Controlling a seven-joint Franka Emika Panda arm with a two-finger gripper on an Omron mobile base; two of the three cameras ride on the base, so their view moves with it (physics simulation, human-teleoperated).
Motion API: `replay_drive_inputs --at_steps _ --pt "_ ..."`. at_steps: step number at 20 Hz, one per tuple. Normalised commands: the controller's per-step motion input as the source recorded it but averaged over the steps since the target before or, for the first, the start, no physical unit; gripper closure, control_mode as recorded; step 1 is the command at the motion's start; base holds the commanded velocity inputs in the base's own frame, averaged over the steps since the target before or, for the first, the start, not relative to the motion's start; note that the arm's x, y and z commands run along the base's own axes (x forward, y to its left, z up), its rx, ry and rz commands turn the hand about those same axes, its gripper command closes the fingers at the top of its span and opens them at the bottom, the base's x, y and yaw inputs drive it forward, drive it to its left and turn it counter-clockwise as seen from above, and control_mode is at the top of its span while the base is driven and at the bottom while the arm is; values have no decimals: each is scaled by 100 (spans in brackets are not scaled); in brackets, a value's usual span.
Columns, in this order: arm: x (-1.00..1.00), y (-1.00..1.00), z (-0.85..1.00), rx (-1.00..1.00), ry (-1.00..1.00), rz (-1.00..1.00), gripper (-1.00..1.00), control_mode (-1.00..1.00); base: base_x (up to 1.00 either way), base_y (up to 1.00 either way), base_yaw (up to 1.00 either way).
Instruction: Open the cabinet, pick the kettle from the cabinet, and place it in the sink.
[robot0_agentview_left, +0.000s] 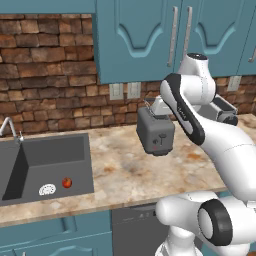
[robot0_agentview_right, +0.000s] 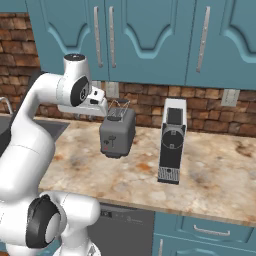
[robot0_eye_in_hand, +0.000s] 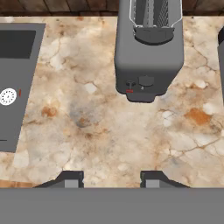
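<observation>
Left base view: the cabinet (robot0_agentview_left: 150, 37) fills the upper frame, teal, arched panels, long silver bar handles, doors shut. The sink (robot0_agentview_left: 50, 155), dark grey with a chrome faucet (robot0_agentview_left: 10, 129), sits lower left. Right base view: the cabinet spans the top above a grey toaster (robot0_agentview_right: 118, 131) at centre. Hand view: the gripper (robot0_eye_in_hand: 111, 179) at the bottom, fingers (robot0_eye_in_hand: 70, 179) parted partway, holding nothing, above the beige counter (robot0_eye_in_hand: 100, 131). No readable writing anywhere.

Matt grey toaster (robot0_eye_in_hand: 148, 48), marbled stone counter (robot0_eye_in_hand: 100, 131)
</observation>
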Motion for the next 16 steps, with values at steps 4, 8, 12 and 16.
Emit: replay_drive_inputs --at_steps 4,8,12,16 --pt "-5 0 0 0 -1 0 -100 -100 0 0 0" --pt "-13 0 0 0 -6 0 -100 -100 0 0 0" --pt "-17 0 0 0 -15 1 -100 -100 0 0 0" --pt "-19 0 1 0 -19 3 -100 -100 0 0 0"
